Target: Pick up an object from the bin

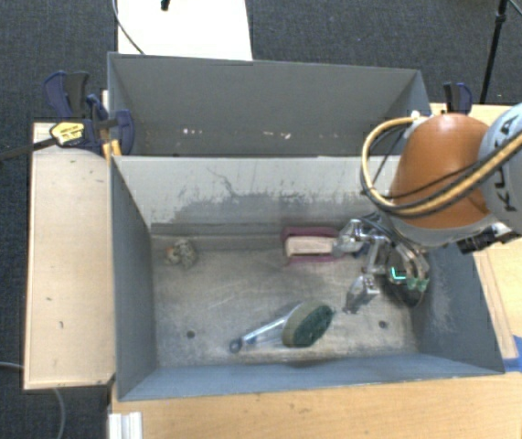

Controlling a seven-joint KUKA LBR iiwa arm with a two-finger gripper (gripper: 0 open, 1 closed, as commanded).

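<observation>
My gripper (358, 265) hangs over the right part of the bin floor, open, with nothing between its fingers. One fingertip (353, 236) is close to the right end of a pink rectangular block (308, 244) that lies against the back wall. The other fingertip (361, 294) is just right of and above a brush with a dark green head (309, 326) and a silvery handle, which lies flat near the front wall. I cannot tell whether either fingertip touches anything.
A small grey-tan lump (184, 253) sits at the back left of the floor. The arm with its orange cover and looped cables comes in over the bin's right wall. Bare floor lies in the middle and left.
</observation>
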